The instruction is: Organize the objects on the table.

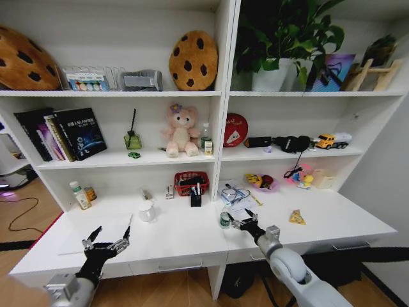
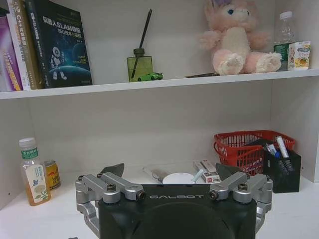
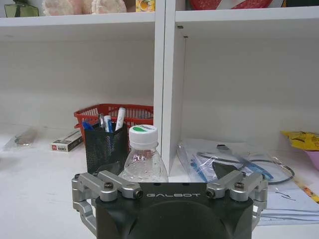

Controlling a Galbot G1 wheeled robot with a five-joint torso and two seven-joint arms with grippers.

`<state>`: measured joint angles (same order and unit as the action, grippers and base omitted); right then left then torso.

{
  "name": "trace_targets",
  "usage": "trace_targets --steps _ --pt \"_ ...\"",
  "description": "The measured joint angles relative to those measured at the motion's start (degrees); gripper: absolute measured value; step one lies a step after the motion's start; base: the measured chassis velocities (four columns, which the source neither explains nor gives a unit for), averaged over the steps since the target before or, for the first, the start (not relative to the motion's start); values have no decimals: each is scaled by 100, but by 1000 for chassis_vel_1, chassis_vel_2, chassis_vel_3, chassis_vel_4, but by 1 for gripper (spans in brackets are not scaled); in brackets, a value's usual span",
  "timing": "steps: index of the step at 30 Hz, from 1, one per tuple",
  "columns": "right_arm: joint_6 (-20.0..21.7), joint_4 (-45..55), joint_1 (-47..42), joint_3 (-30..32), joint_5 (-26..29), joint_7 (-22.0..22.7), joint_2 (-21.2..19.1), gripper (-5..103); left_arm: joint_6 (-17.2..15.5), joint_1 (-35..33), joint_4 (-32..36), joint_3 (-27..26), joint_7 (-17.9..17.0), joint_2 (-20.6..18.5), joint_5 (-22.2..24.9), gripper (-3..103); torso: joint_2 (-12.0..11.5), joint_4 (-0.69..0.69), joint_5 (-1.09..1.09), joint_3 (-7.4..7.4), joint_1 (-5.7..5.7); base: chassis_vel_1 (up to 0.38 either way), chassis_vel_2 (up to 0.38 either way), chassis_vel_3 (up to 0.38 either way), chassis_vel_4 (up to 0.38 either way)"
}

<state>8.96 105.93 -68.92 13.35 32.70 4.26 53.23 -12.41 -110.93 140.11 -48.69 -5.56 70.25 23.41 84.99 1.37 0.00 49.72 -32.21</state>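
Left gripper [image 2: 171, 174], fingers spread wide, fills the lower frame above a white tabletop [image 2: 299, 219]; a bottle [image 2: 33, 172] stands at left, a red basket [image 2: 246, 148] at right.

White desk, bright accents

Red mesh basket [image 1: 191, 181] centre frame; brown cookie cushion [image 1: 193, 61] with dark spots above; yellow packet [image 1: 296, 217] lower right.

Black GALBOT-marked gripper [image 2: 169, 180], silver linkages

On the table [image 1: 192, 240], the flat white board lies at the left, the mug [image 1: 147, 211] just right of it. Farther back stands the pen holder [image 1: 195, 198], the basket [image 1: 191, 181] behind it. The packet [image 1: 296, 217] lies far right.
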Motion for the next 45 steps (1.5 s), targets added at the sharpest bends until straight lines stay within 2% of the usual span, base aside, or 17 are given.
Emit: trace_targets --steps 7,10,11,12,14,17,18,20,22,24,25,28,31,40,43,44,45 --pt "-35 -424 471 -372 11 -26 119 103 0 0 0 0 0 0 0 100 0 0 0 0 0 0 0 0 0" --pt "-104 -474 505 -485 -7 -112 146 94 0 -1 0 0 0 0 0 100 0 0 0 0 0 0 0 0 0" --pt "-121 -486 499 -508 -26 -136 152 84 0 0 0 0 0 0 0 100 0 0 0 0 0 0 0 0 0" --pt "-121 -486 499 -508 -26 -136 152 84 0 0 0 0 0 0 0 100 0 0 0 0 0 0 0 0 0" --pt "-137 -501 472 -525 -54 -165 172 73 0 0 0 0 0 0 0 100 0 1 0 0 0 0 0 0 0" --pt "-141 -500 451 -526 -60 -167 180 73 0 0 0 0 0 0 0 100 0 1 0 0 0 0 0 0 0" --pt "-144 -484 418 -526 -64 -168 182 61 0 -1 0 0 0 0 0 100 0 1 0 0 0 0 0 0 0" --pt "-146 -452 372 -514 -65 -172 180 61 0 0 0 0 0 0 0 100 0 0 0 0 0 0 0 0 0" --pt "-148 -390 273 -445 -62 -178 168 45 0 -1 0 0 0 0 0 100 0 0 0 -1 0 0 0 0 0" --pt "-148 -347 203 -395 -60 -179 161 45 0 -1 0 0 0 0 0 100 1 1 0 -1 0 0 0 0 0" --pt "-148 -285 107 -336 -60 -182 150 37 0 0 0 0 0 0 0 100 0 0 0 -1 0 0 0 0 0" --pt "-149 -208 -13 -265 -61 -182 136 37 0 0 0 0 0 0 0 100 0 -1 0 -1 0 0 0 0 0" --pt "-156 286 -648 88 -51 -172 73 25 0 0 0 0 -3 0 0 100 0 0 1 -1 1 0 0 0 0" --pt "-319 1820 -2590 1351 -306 -263 253 24 0 0 0 0 -2 0 0 100 1 0 1 -2 1 0 0 0 0" --pt "-926 2449 -4150 1886 -985 -651 513 24 0 0 0 0 0 0 0 100 2 1 -1 -2 3 0 0 0 0" --pt "-926 2449 -4150 1886 -985 -651 513 24 0 0 0 0 0 0 0 100 2 1 -1 -2 3 0 0 0 0" --pt "-1291 2488 -4744 1998 -1275 -864 634 24 0 0 0 0 -4 0 0 100 2 1 -1 -2 3 0 0 0 0"
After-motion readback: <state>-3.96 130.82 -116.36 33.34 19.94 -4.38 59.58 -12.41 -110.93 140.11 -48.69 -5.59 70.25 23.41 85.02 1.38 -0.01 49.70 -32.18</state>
